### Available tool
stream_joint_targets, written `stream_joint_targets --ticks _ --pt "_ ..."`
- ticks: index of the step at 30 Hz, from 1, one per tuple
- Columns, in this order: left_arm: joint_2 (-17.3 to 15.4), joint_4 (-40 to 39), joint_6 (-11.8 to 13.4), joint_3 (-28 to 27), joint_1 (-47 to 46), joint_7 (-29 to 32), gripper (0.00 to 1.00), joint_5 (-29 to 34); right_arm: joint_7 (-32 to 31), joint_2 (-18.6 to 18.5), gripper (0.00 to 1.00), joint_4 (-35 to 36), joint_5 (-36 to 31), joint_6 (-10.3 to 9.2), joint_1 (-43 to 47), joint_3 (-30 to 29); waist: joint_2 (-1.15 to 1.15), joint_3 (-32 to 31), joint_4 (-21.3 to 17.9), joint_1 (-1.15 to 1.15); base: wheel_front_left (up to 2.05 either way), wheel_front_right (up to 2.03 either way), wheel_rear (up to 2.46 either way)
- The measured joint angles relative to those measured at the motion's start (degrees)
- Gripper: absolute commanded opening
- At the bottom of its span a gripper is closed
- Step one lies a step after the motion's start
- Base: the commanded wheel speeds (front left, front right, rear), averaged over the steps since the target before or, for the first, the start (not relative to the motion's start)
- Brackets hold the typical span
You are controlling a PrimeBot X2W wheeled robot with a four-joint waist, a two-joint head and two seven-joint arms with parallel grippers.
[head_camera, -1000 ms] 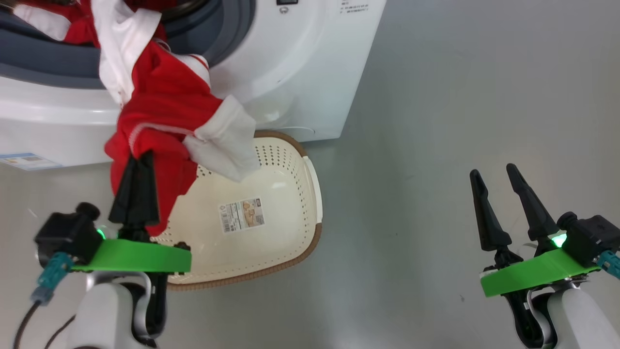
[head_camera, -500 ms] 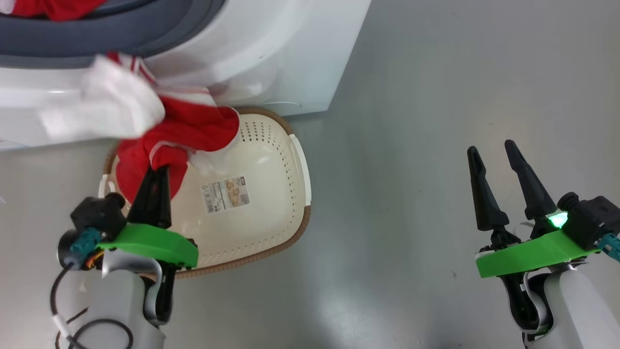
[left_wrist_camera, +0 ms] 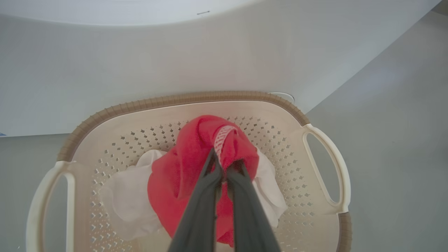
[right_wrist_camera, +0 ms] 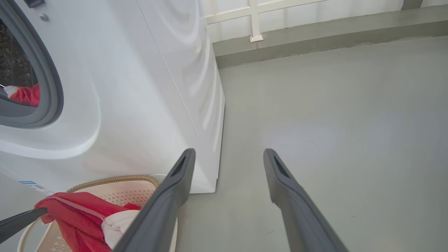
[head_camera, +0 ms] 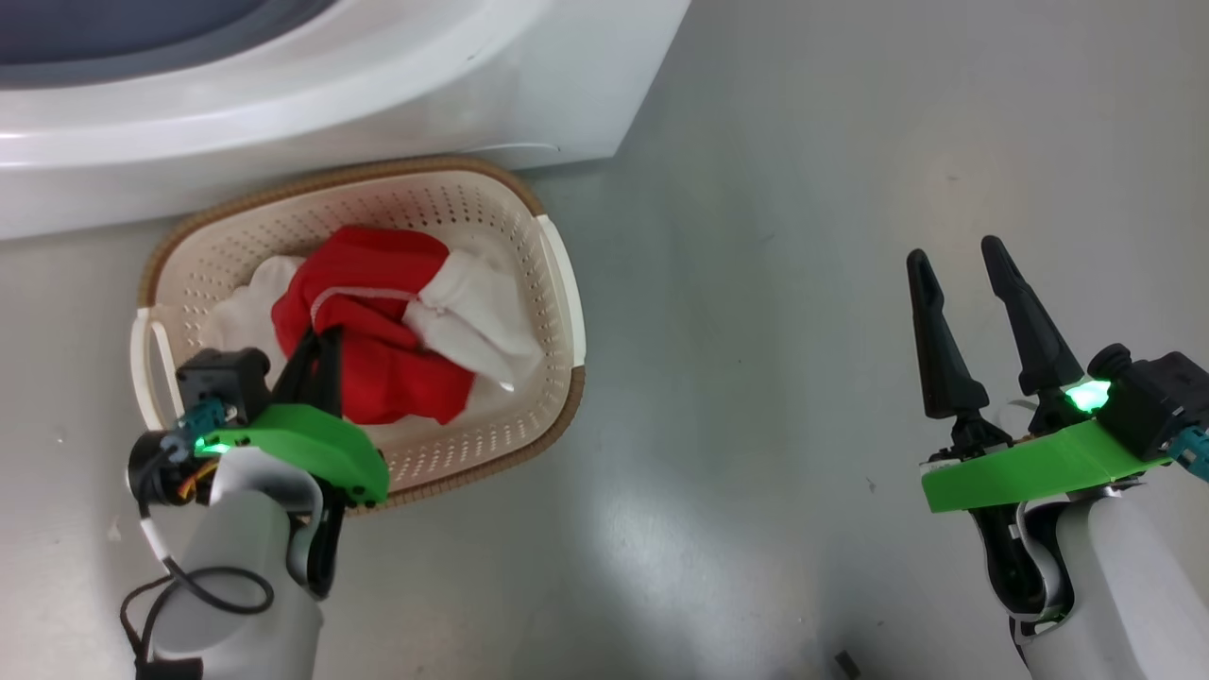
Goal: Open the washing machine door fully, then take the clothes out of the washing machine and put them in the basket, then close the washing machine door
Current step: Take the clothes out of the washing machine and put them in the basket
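Observation:
The cream basket (head_camera: pixel 559 283) stands on the floor against the front of the white washing machine (head_camera: pixel 378 85). Red and white clothes (head_camera: pixel 387 378) lie bunched inside it. My left gripper (head_camera: pixel 316 338) reaches into the basket from its near side, shut on a red fold of the clothes (left_wrist_camera: pixel 185 168) in the left wrist view. My right gripper (head_camera: pixel 954 253) hangs open and holds nothing over bare floor, far right of the basket. In the right wrist view, another red piece (right_wrist_camera: pixel 26 94) lies inside the grey gasket (right_wrist_camera: pixel 52 87). The washing machine door is out of view.
Grey floor (head_camera: pixel 803 331) spreads to the right of the machine and basket. In the right wrist view a low kerb and a white railing (right_wrist_camera: pixel 255 21) run along the far side behind the machine. The basket's white side handles (left_wrist_camera: pixel 329 164) stick out left and right.
The head camera has tilted down. My left gripper carried the red and white garment from the machine's opening down into the basket, where it now rests. The right gripper stayed open.

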State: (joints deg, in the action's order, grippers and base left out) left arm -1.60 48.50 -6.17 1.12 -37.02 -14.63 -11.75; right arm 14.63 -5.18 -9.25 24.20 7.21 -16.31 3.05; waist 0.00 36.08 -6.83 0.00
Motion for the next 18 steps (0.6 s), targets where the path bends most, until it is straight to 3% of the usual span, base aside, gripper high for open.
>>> stream_joint_targets --ticks 17,18 --pt "0.0 14.4 -0.5 0.6 -10.0 0.0 0.00 3.2 0.0 0.0 1.00 1.0 0.0 0.00 -2.7 1.5 0.00 5.9 -0.4 0.00 0.00 0.00 0.00" --pt "0.0 15.0 -0.5 0.6 -10.4 0.0 0.05 3.2 0.0 0.0 1.00 1.0 0.0 0.00 -2.7 1.5 0.00 6.1 -0.4 0.00 0.00 0.00 0.00"
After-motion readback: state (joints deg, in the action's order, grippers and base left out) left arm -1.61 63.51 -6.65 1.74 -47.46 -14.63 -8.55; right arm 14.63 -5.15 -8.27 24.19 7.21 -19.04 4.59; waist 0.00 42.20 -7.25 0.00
